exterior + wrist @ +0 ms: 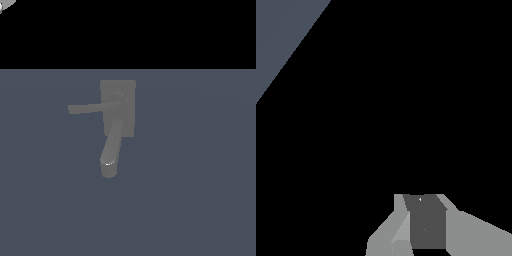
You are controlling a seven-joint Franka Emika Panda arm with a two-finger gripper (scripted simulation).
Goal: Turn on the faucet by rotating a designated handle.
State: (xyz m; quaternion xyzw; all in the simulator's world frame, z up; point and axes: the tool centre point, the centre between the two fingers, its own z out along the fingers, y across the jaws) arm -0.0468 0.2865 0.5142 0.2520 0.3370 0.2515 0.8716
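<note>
Approach step: the end effector (how far it's parted, I cannot tell) holds nothing, far from the faucet mid-floor; next, reach its handle.

Dim, flat render, soft and low-resolution; a small glint sits on the spout tip, no cast shadows, black void beyond the floor.

Exterior view high above faucet; wrist view close behind pincer, facing blackness.
</note>
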